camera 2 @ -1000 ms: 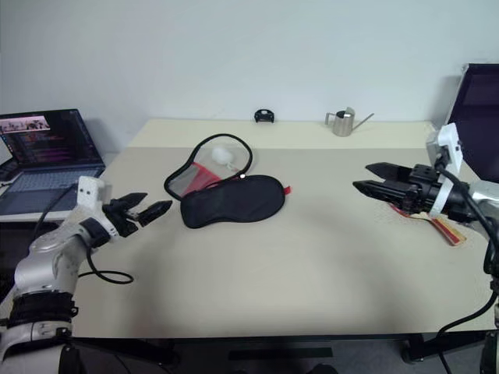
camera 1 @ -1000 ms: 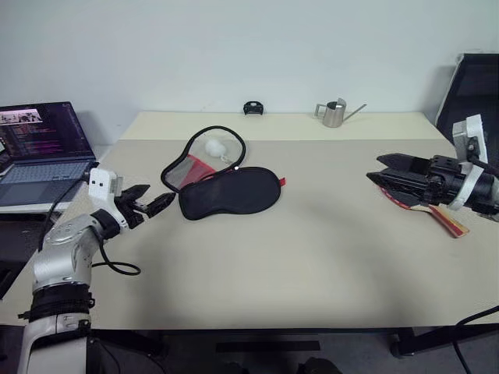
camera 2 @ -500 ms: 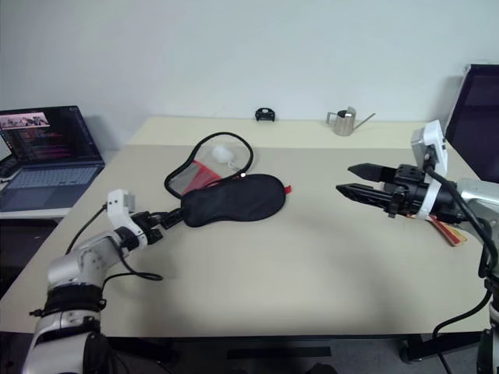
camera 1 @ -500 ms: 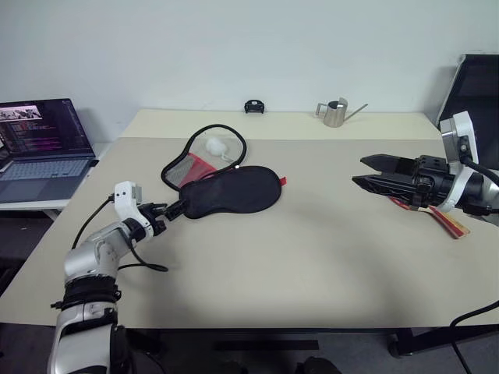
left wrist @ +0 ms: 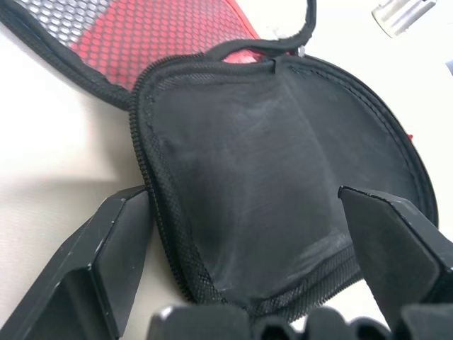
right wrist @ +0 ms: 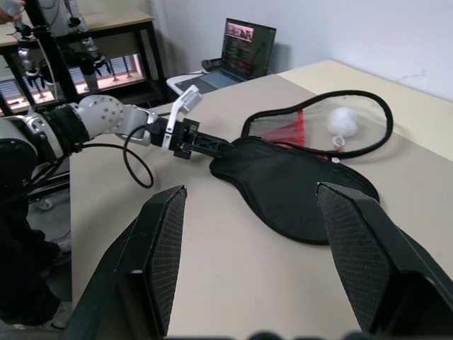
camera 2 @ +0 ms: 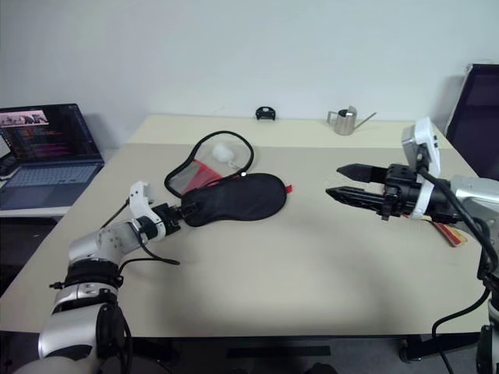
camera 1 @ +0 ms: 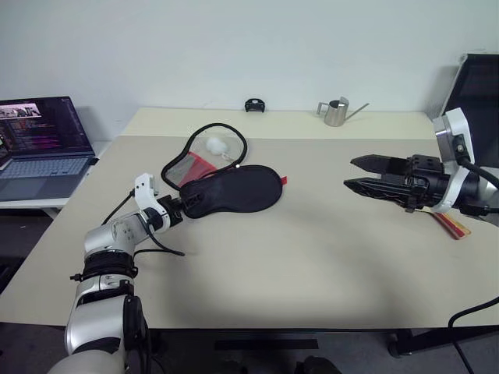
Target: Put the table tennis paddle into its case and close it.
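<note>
The case [camera 1: 234, 189] lies unzipped at the table's middle left, black body nearer me, with its red mesh flap [camera 1: 193, 164] folded back behind it. My left gripper [camera 1: 181, 206] is open and low on the table, its fingers [left wrist: 106, 248] straddling the case's [left wrist: 269, 184] narrow end. My right gripper [camera 1: 351, 173] hovers above the table's right side, open with nothing between its fingers [right wrist: 166, 241], pointing left toward the case [right wrist: 297, 184]. The table tennis paddle [camera 1: 452, 225] lies on the table under my right forearm, mostly hidden; its striped handle shows.
A white ball [camera 1: 216, 145] sits inside the folded-back flap's loop. A metal watering can [camera 1: 335, 113] and a small black object [camera 1: 253, 105] stand at the far edge. An open laptop [camera 1: 39, 148] sits on a side table to the left.
My left gripper has come forward and down to the case's narrow end and now straddles it. My right gripper has shifted a little to the left, still open.
</note>
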